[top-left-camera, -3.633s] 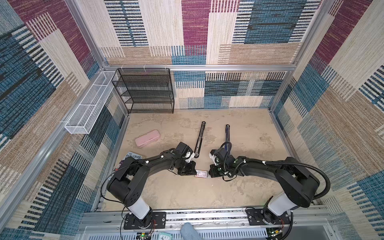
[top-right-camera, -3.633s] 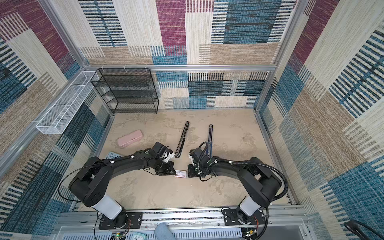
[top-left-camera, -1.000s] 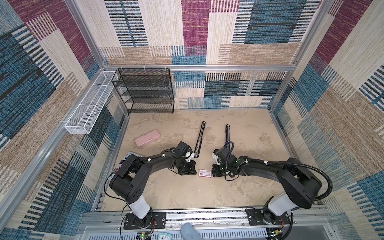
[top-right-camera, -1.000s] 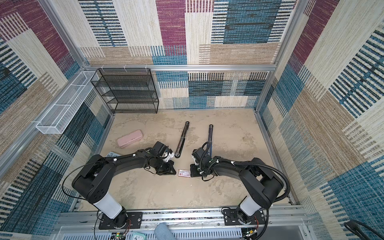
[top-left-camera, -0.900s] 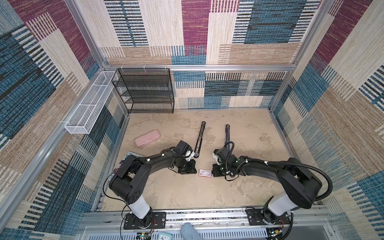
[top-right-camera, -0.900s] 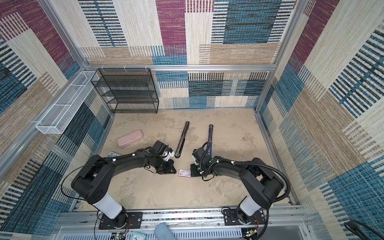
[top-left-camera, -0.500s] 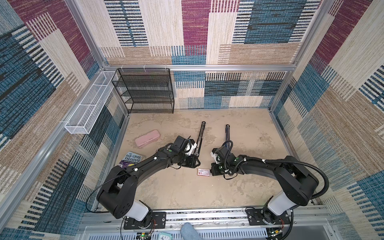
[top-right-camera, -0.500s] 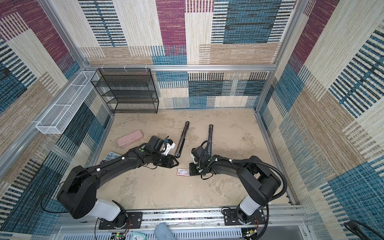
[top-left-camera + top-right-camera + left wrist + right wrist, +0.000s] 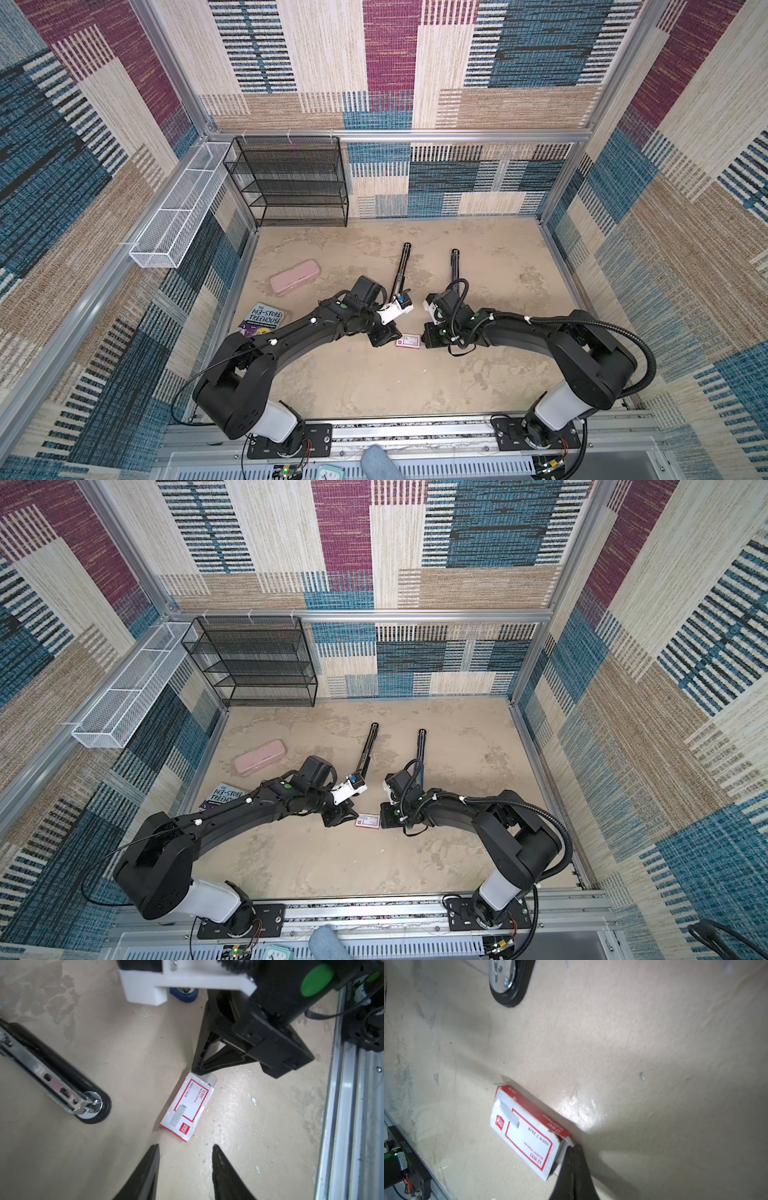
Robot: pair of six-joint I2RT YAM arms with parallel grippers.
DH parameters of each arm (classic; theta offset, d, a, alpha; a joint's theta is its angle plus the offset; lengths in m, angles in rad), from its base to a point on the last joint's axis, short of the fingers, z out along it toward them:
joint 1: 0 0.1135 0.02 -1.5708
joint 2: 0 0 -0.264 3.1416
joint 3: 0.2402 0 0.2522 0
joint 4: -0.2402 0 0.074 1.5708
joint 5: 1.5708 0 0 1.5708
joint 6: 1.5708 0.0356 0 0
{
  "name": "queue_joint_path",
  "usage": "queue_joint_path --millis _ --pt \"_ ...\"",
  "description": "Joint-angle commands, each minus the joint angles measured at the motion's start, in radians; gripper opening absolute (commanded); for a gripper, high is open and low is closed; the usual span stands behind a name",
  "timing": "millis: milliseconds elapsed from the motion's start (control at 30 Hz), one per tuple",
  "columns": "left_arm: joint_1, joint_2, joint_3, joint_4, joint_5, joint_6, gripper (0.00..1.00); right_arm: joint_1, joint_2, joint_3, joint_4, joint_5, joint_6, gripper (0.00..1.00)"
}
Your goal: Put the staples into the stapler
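Early: staple box [image 9: 187, 1105] lies flat on the surface [image 9: 124, 1043], no strip out yet. Left pincer [image 9: 185, 1148] half-spread, empty, just beside it; right pincer [image 9: 571, 1152] closed, tips at its other end. Stapler [image 9: 52, 1076] lies open nearby — unloaded, likely.

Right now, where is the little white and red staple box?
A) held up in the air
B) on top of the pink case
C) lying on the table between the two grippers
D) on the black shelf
C: the staple box lies on the table, with the left gripper at one end of it and the right gripper at the other.
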State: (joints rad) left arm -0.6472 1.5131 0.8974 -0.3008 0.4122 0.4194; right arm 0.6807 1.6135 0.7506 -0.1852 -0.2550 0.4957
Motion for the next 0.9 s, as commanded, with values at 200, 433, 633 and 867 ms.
queue_joint_path --millis 200,433,633,867 --pt "-0.056 0.065 0.035 0.042 -0.006 0.11 0.76 -0.005 0.035 0.003 0.008 -0.011 -0.022 0.02" --pt "-0.068 0.073 0.039 0.023 -0.056 0.185 0.97 -0.013 0.02 -0.014 0.014 -0.025 -0.033 0.02" --pt "-0.083 0.113 0.089 -0.06 -0.098 0.302 0.94 -0.033 0.019 -0.012 -0.001 -0.043 -0.064 0.01" --pt "-0.091 0.173 0.144 -0.123 -0.107 0.398 0.92 -0.061 0.007 -0.016 -0.007 -0.07 -0.078 0.01"
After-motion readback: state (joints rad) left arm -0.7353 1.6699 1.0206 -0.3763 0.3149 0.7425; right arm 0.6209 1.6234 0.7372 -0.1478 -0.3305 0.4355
